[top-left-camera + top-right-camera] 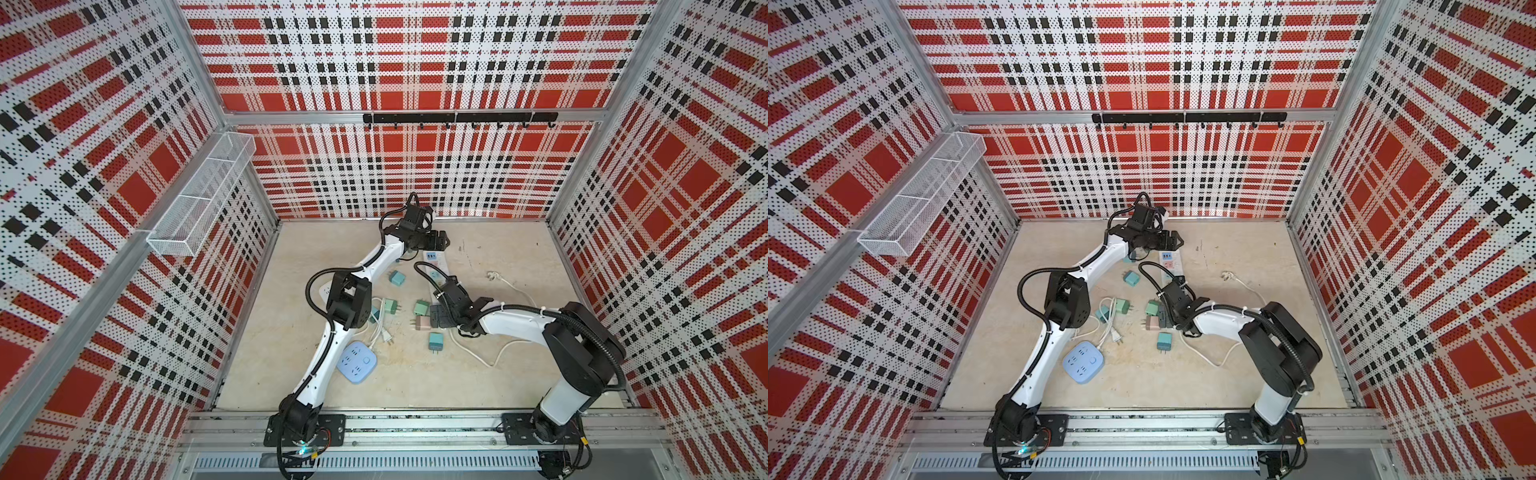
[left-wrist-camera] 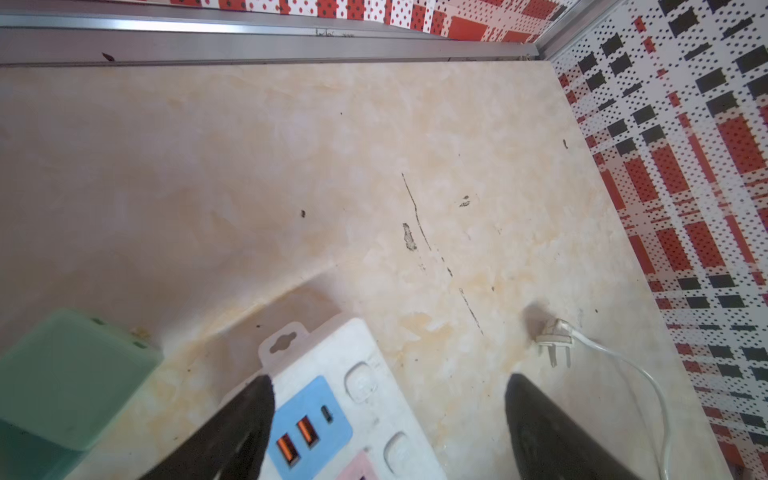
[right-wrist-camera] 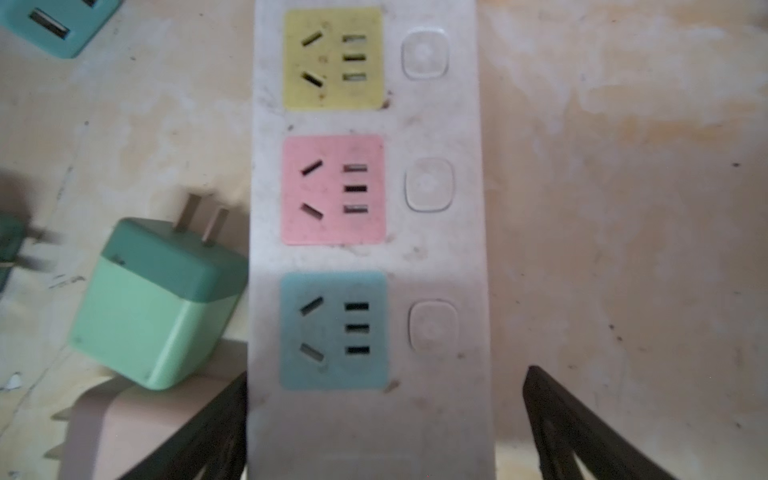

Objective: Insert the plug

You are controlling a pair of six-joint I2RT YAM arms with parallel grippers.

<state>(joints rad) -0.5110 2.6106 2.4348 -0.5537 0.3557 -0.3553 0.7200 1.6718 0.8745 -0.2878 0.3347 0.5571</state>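
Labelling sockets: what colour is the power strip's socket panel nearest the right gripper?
Light blue; the socket panel shows best in the right wrist view.

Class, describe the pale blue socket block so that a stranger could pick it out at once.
Start at the beige tabletop and find the left arm rising from the front rail. Right beside its lower white link lies the pale blue socket block. It is squarish with rounded corners, unlike the long white power strip farther back.
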